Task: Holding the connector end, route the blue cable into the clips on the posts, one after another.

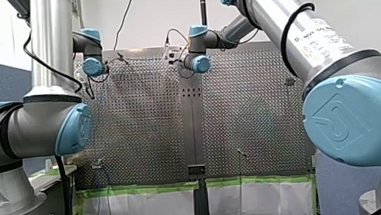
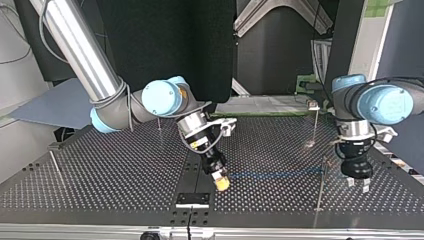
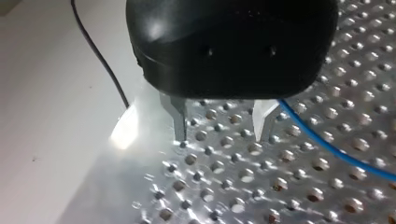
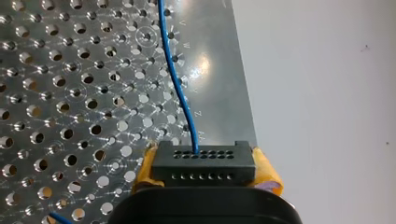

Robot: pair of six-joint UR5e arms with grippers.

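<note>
Pinches the black connector tight between the yellow pads of my right gripper, right by the table edge. Runs the blue cable from there across the holes toward a thin post. Hangs my left gripper spread open and empty, low by another edge, cable just beside one finger. Leaves bare room between, with another post farther back.
</note>
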